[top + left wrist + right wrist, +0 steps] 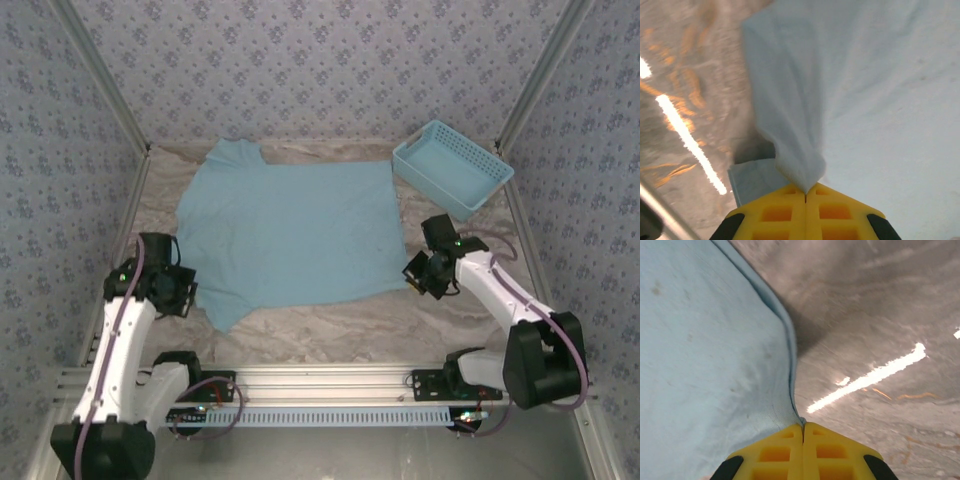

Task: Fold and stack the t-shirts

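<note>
Left gripper (pixel 805 192) clamps the near-left edge of the t-shirt (pixel 290 235); right gripper (pixel 803 427) clamps its near-right edge; the cloth lies spread on the surface (pixel 330 330)

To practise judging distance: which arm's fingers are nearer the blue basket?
Right. The right fingers pinch the shirt's edge just in front of the basket; the left fingers grip the shirt's opposite side, across the table.

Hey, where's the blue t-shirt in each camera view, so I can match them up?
Top external: t-shirt spread flat mid-table, between both arms.
Left wrist: t-shirt at right, edge pinched in the left gripper.
Right wrist: t-shirt at left, hem pinched in the right gripper.
Shared landmark: the marbled table.
</note>
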`<state>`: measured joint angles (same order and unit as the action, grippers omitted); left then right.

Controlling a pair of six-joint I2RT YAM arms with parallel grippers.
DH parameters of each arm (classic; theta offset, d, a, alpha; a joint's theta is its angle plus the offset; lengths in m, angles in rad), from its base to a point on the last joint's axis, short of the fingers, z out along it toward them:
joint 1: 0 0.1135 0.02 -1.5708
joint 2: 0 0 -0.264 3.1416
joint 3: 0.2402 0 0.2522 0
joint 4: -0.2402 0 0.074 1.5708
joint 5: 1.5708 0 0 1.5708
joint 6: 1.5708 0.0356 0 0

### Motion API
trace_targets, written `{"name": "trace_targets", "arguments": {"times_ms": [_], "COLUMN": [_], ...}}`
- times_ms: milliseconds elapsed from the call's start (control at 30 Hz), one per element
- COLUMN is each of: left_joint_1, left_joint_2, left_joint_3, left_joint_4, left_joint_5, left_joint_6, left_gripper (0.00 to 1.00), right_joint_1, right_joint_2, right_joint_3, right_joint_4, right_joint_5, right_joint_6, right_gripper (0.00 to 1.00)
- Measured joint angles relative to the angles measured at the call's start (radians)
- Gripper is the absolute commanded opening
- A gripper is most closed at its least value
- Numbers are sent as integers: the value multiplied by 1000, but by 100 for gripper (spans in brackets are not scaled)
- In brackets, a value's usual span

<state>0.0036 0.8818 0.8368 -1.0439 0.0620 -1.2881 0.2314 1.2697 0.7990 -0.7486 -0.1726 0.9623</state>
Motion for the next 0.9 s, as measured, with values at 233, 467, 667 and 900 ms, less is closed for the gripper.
{"name": "trace_targets", "arguments": {"times_ms": [233,467,667,900], "left_joint_1": [0,0,1,6], "left_joint_2": [278,478,628,731], "left_joint_3": [194,367,509,600], "left_joint_4": [135,180,181,176], "left_joint_5": [15,14,-4,-11], "left_joint_6": [100,206,304,394], "left_gripper": [0,0,0,0], "right_joint_1": [-26,-53,-65,-75], "right_joint_2": [143,266,362,436], "right_joint_3": [142,246,333,434], "right_joint_4": [42,90,106,120], "right_joint_5": [-7,-6,-3,5], "right_joint_6": [3,3,0,-5], "right_gripper": [0,0,0,0]}}
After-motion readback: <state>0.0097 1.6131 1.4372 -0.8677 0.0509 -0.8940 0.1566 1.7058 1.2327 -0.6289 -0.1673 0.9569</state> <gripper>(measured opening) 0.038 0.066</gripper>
